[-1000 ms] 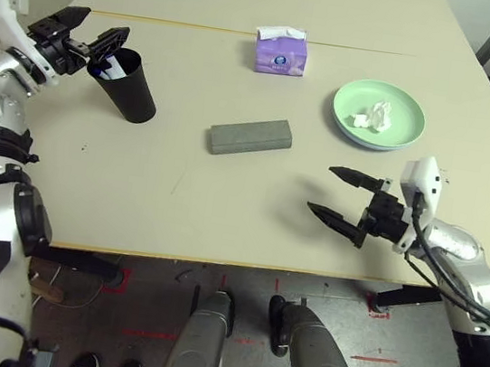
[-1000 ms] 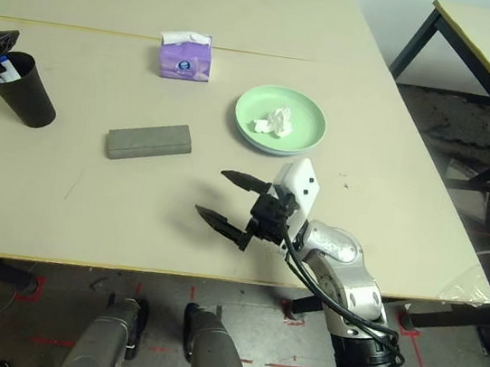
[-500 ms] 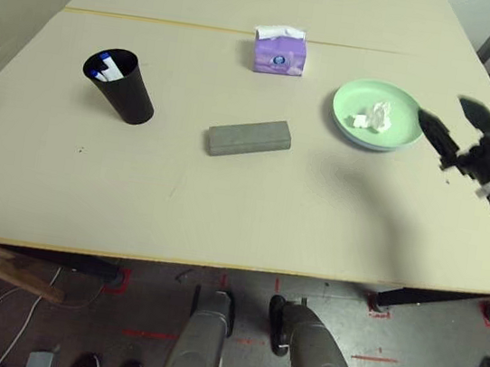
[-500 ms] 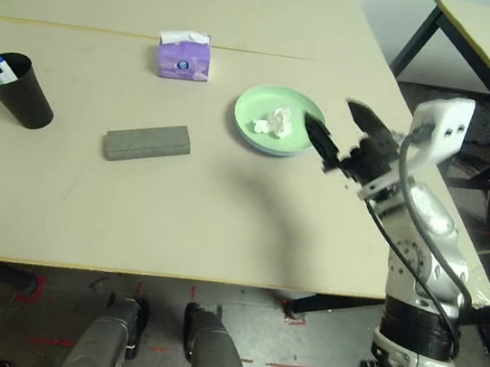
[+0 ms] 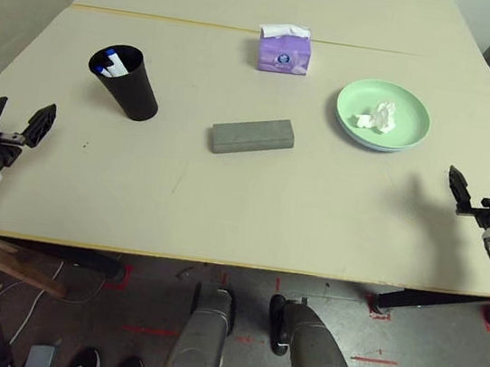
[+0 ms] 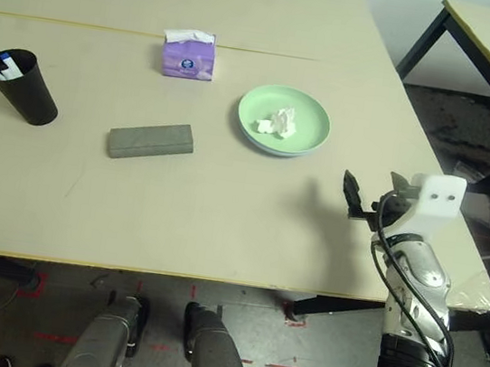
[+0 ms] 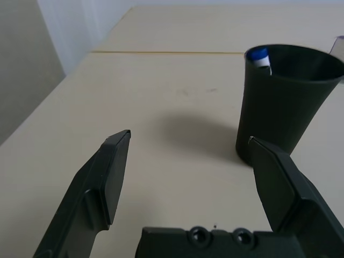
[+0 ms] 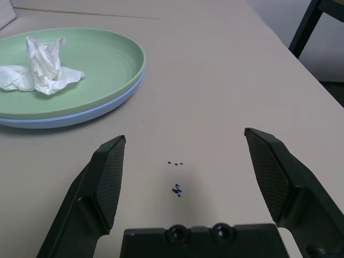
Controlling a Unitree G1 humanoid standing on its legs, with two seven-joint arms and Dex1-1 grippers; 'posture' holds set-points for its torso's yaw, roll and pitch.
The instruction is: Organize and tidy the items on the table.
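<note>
Both hands, left hand (image 5: 8,125) and right hand (image 6: 373,193), are being held spread and empty at the table (image 5: 250,212) edges; clearance from the black cup (image 5: 124,83) is advised.

Cup (image 5: 124,82) left, case (image 5: 252,136) middle, tissue (image 5: 375,117) on plates (image 5: 410,125) right.

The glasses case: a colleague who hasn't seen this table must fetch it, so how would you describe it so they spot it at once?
On the large beige matte table, look near the middle, between the black tapered plastic cup and the stacked green and pale-blue round plates. There lies the grey rectangular glasses case, flat and slightly angled. It is the one long, flat grey block among them.
</note>
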